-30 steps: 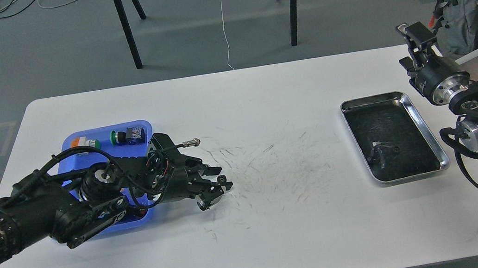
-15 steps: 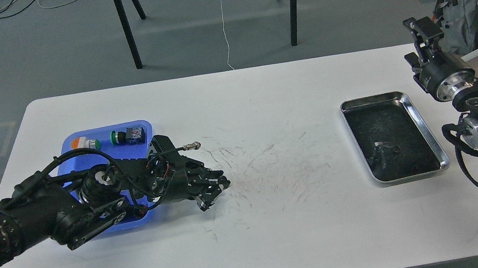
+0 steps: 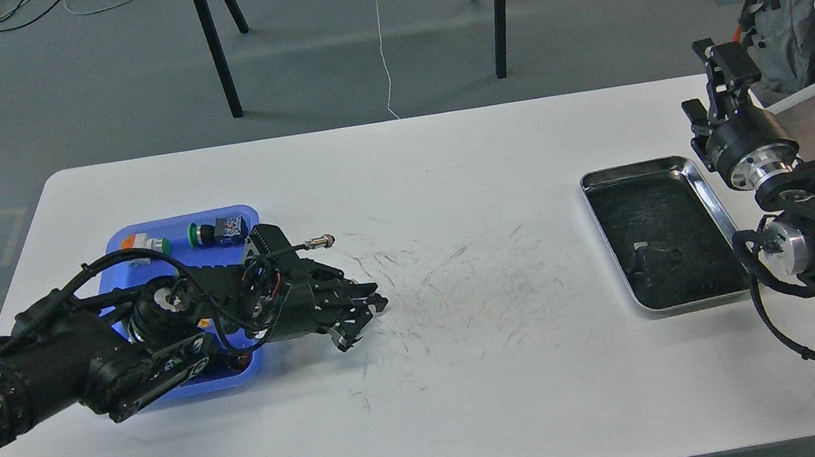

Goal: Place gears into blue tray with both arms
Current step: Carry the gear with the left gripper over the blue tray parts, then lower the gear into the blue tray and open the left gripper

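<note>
L claw (image 3: 365,316) at frame centre-left looks pinched shut, maybe on a gear (too small to tell), w/ blue tray (image 3: 243,213) just left-behind it; R claw (image 3: 722,69) far right, state unclear

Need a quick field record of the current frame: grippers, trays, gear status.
left gripper: over the white table, just right of the blue tray; cannot tell if the fingers hold a gear
right gripper: raised past the steel tray, apart from it; state unclear
blue tray contents: two push-button switches at its far end; rest hidden by the arm
steel tray contents: none, just reflections on its dark floor
</note>
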